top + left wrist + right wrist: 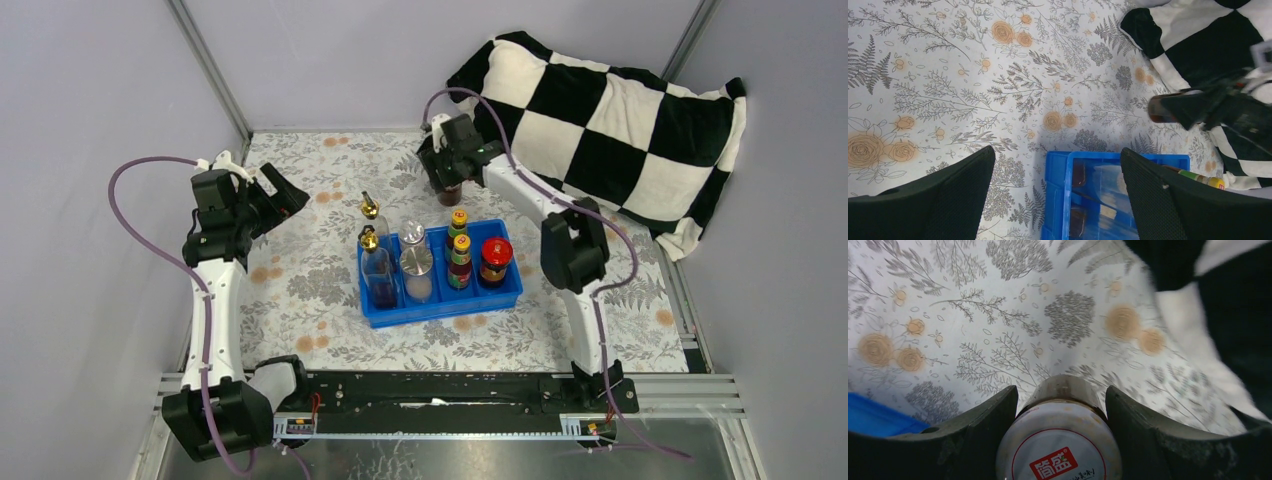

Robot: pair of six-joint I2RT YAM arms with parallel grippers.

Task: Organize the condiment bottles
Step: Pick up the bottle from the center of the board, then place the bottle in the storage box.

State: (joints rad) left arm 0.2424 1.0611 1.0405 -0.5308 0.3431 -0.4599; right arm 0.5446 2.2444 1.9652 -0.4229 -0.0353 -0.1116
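Right wrist: right tool [1060, 391] clamps jar [1060, 442] upright, labelled lid toward camera.

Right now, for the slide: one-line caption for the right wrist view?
Right gripper clamped on a jar with a red-labelled lid, over the floral tablecloth, blue tray corner at lower left.

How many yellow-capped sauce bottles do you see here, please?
2: front bottle and rear bottle, upright in the blue tray, left of the red-lidded jar. None seems hidden.
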